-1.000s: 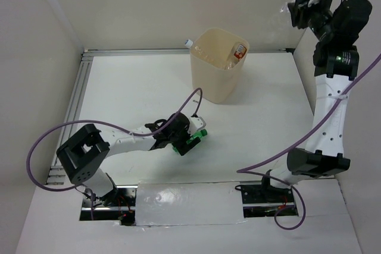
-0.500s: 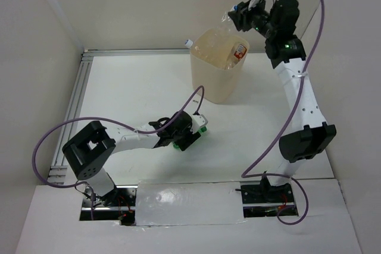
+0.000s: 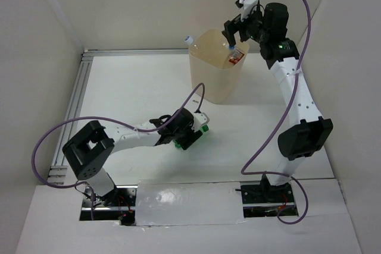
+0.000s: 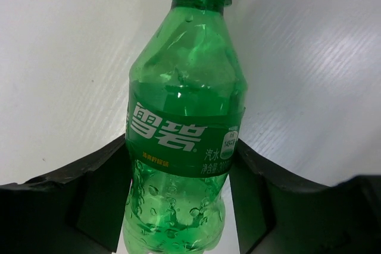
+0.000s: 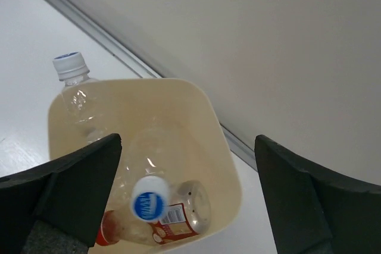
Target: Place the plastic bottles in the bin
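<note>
Top external: left gripper (image 3: 194, 134) gripped green bottle (image 3: 203, 129) low on table (image 3: 137, 87), bin (image 3: 211, 84) well apart on the far side, right gripper (image 3: 237, 35) splayed empty above its mouth; left wrist: bottle's long axis ran straight out from the wrist, cap foremost; right wrist: clear bottle (image 5: 152, 200) sat ungripped below, within the bin mouth

My left wrist view crops the green bottle (image 4: 184, 147) at six o'clock; my right one shows a clear bottle (image 5: 76, 84) inside the bin.

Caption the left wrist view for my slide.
Left fingers closed on the green bottle, white table behind.
</note>
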Robot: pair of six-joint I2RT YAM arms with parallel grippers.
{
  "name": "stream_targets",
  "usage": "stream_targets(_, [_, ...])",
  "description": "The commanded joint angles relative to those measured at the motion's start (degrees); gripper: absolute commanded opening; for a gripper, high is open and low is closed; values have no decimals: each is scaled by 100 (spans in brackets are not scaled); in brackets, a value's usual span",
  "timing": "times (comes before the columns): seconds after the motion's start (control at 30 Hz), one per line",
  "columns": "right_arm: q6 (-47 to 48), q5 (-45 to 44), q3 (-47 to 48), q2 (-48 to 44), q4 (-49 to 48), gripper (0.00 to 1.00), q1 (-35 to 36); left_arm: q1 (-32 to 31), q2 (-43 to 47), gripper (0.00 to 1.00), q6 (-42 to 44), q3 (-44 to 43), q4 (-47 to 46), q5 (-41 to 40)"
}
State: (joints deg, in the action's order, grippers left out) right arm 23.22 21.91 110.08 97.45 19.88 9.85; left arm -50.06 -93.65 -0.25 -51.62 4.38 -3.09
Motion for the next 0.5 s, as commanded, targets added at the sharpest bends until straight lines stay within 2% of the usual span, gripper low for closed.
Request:
stream_targets(0.0, [174,287,145,-235,262,100,88,14,424,0,-36,-664,-34,291])
stream_targets(0.2, [-326,-274,93,-735,148,100,-210,14,839,0,-36,-1648,344,581])
stream_targets(0.33, [-582,-407,-495,-1139,-80,100,-982,14,980,0,-194,-2552,161,643])
stream_targets(0.4, [-661,-206,-987,-1298,-81,100,-1326,119,884,0,-290,-2879,-33,818])
stream_targets(0.43, [-731,56,-1145,-1447,-81,97,-1641,120,822,0,-430,-3211,-147,819])
stream_targets(0.47, [-731,242,-1304,-1526,-2,89,-1809,189,735,0,-493,-3388,-374,819])
